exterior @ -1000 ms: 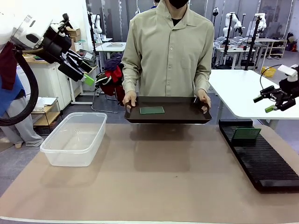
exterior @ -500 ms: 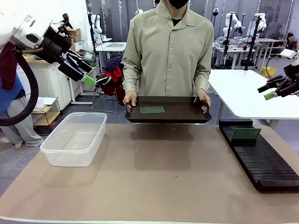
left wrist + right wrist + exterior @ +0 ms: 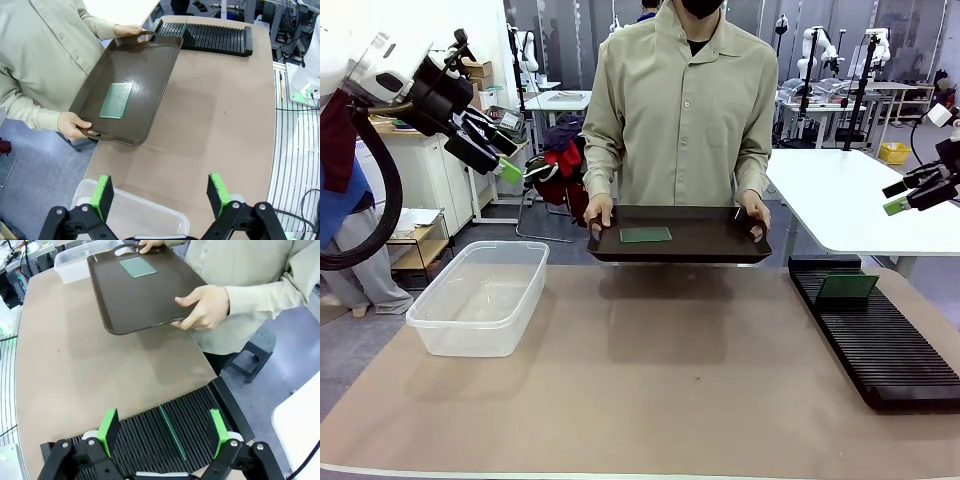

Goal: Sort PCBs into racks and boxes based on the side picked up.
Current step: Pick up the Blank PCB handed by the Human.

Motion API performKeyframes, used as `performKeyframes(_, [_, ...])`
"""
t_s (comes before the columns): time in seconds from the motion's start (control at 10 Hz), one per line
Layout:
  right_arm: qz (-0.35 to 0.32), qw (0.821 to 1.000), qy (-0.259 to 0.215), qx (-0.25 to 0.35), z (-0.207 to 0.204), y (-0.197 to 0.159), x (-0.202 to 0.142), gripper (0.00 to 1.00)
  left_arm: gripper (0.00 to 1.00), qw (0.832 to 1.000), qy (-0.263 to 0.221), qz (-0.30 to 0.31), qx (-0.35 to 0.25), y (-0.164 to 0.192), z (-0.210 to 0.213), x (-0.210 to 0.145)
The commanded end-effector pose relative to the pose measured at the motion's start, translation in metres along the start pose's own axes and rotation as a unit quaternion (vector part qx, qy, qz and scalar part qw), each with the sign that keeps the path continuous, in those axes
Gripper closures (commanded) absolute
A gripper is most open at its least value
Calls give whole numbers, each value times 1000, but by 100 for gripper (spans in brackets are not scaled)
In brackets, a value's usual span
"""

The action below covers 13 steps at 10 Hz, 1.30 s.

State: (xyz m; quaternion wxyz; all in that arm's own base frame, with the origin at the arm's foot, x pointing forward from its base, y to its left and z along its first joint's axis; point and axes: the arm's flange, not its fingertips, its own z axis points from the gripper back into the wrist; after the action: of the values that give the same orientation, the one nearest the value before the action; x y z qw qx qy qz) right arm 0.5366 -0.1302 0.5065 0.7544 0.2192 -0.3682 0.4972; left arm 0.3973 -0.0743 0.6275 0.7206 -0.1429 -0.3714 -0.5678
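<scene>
PCBs were apart, the first PCB [image 3: 646,235] flat on the hand-held tray [image 3: 720,242] at frame centre and the second PCB [image 3: 847,287] standing in the rack [image 3: 885,350] at lower right, and with left gripper [image 3: 161,194] and right gripper [image 3: 163,431] wide open and empty I feared the tray could tilt and slide its board away.

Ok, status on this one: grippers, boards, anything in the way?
Left gripper open over tub; right gripper open over rack. One PCB flat on held tray, one standing in rack. Person's hands on tray handles.
</scene>
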Motion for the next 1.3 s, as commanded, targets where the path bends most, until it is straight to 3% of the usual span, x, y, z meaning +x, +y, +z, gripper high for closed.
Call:
performKeyframes(0.0, [3, 1000, 0, 1, -2, 4, 1, 7, 0, 1000, -8, -3, -5, 0, -1, -2])
performKeyframes(0.1, [27, 999, -5, 29, -4, 5, -4, 7, 0, 1000, -8, -3, -5, 0, -1, -2])
performKeyframes(0.4, [13, 999, -20, 29, 11, 17, 12, 7, 0, 1000, -8, -3, -5, 0, -1, -2])
performKeyframes(0.8, [7, 999, -41, -20, 32, 23, 24, 7, 0, 1000, -8, -3, -5, 0, -1, -2])
performKeyframes(1.2, [-28, 997, -55, -37, 37, 23, 13, 7, 0, 1000, -8, -3, -5, 0, -1, -2])
